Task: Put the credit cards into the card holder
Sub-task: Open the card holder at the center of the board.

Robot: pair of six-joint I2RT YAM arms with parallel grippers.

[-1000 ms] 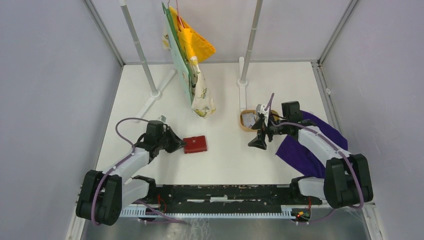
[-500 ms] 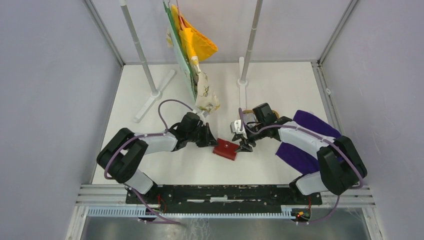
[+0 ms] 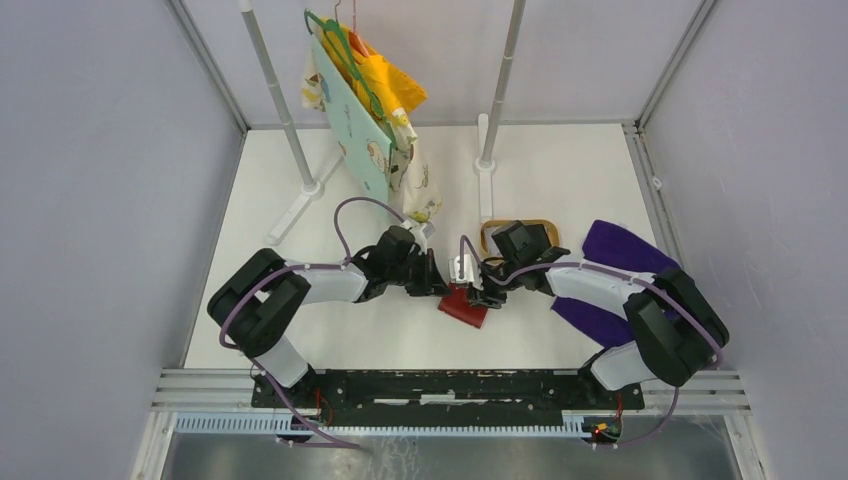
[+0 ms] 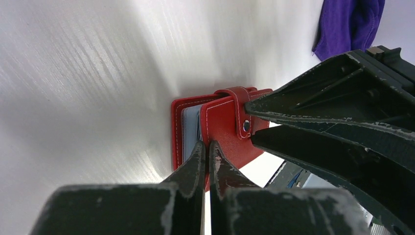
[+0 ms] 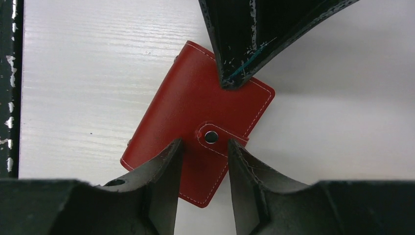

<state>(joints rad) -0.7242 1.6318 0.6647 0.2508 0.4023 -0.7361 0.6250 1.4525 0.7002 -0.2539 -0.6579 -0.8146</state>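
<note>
The dark-red card holder [image 3: 466, 306] lies closed on the white table between both arms, its snap tab [image 5: 211, 136] fastened. My left gripper [image 4: 206, 147] is shut, and its tips pinch the cover at one edge [image 3: 440, 283]. That edge is lifted a little and shows a pale blue-grey layer [image 4: 191, 128] inside; I cannot tell whether it is a credit card or lining. My right gripper [image 5: 204, 146] stands part-open over the holder [image 3: 485, 294], one finger on each side of the snap tab. No loose credit cards show.
The oval wooden tray [image 3: 541, 224] sits just behind the right wrist, mostly hidden by it. A purple cloth [image 3: 612, 250] lies under the right arm. Patterned fabrics [image 3: 372, 130] hang from a rack between two poles [image 3: 283, 110] at the back.
Both grippers have closed in on the card holder, which slid slightly right and toward the near edge. The right jaws have narrowed around the snap tab. The hanging fabrics have swung.
</note>
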